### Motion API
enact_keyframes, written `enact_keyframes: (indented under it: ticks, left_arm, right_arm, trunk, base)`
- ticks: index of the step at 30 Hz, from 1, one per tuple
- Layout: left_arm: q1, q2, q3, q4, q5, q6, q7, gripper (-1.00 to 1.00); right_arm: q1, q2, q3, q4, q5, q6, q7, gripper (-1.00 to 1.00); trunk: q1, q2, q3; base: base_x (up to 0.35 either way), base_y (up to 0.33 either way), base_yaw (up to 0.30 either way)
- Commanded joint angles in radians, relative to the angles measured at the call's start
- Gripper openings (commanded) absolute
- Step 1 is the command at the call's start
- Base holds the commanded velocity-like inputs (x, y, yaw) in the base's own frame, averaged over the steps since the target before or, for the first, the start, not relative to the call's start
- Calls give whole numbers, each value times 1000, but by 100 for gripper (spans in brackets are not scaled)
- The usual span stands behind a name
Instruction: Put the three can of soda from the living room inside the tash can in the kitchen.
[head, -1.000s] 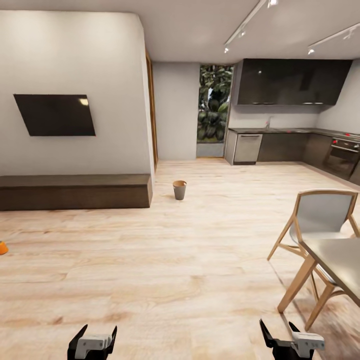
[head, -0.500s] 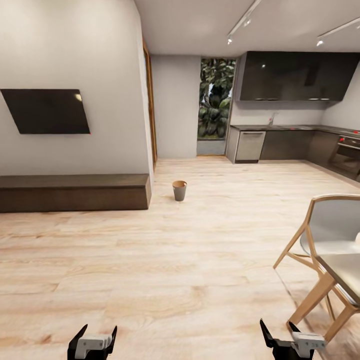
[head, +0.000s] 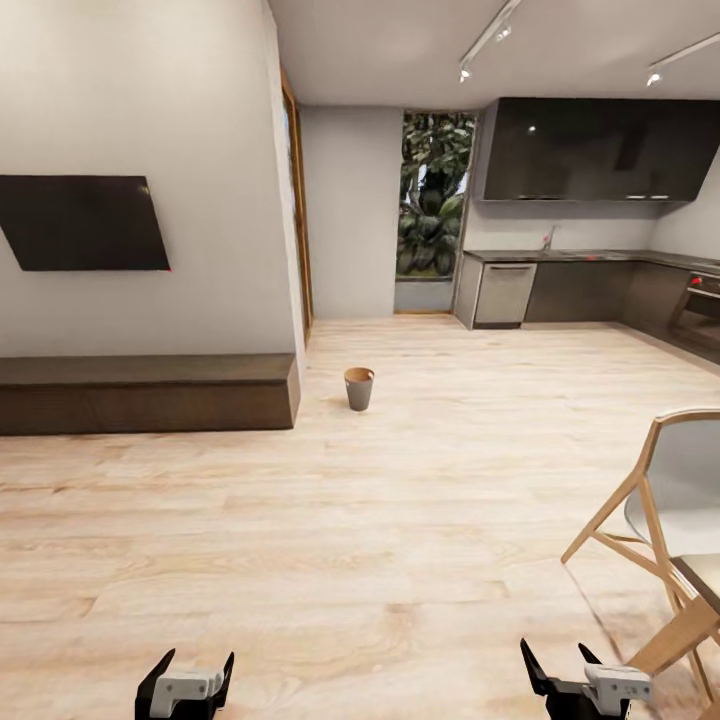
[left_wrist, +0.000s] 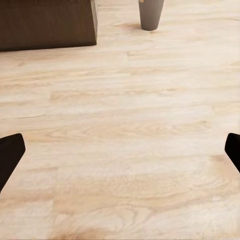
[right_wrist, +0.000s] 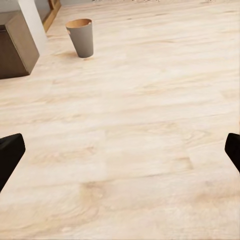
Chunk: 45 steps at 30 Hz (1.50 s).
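Left hand (head: 186, 682) and right hand (head: 585, 680) low in front, black fingers spread apart, empty, pale wood-plank floor (head: 400, 520), wooden chair (head: 665, 520) at right, tapered grey bin (head: 359, 388) upright beyond, beside dark low bench (head: 150, 390), wall TV (head: 85, 222), dark kitchen units (head: 590, 290) far back

- Wall TV (head: 85, 222): left end cut off by the head view's edge.
- Low dark bench (head: 150, 392): left end runs out of the head view.
- Chair (head: 655, 520): right side cut off; table corner (head: 705, 580) beside it barely in frame.
- Oven (head: 700, 310): partly cut by the right edge.
- Left gripper (head: 186, 685), right gripper (head: 572, 680): lower parts cut off below.
- Tash can (left_wrist: 151, 14): rim out of frame in the left wrist view.
- Tash can's contents: interior too small to tell.
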Motion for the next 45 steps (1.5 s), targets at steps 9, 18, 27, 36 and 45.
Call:
enact_keyframes:
  ticks: [9,18,27,36,45]
  left_arm:
    - [0,0,0,0,0,0,0,100]
    - [0,0,0,0,0,0,0,100]
    - [0,0,0,0,0,0,0,100]
    - [0,-1,0,1,-1,1,0,100]
    - [0,-1,0,2,-1,1,0,100]
  right_arm:
    - [0,0,0,0,0,-2,0,100]
    - [0,0,2,0,0,-2,0,100]
    - [0,0,3,0,0,-2,0,100]
    - [0,0,3,0,0,-2,0,100]
    - [0,0,3,0,-1,-2,0,100]
  trunk:
    - [0,0,0]
    - [0,0,0]
    - [0,0,0]
    - [0,0,0]
    - [0,0,0]
  base:
    - [324,0,0]
    - [324,0,0]
    - [324,0,0]
    - [324,0,0]
    - [324,0,0]
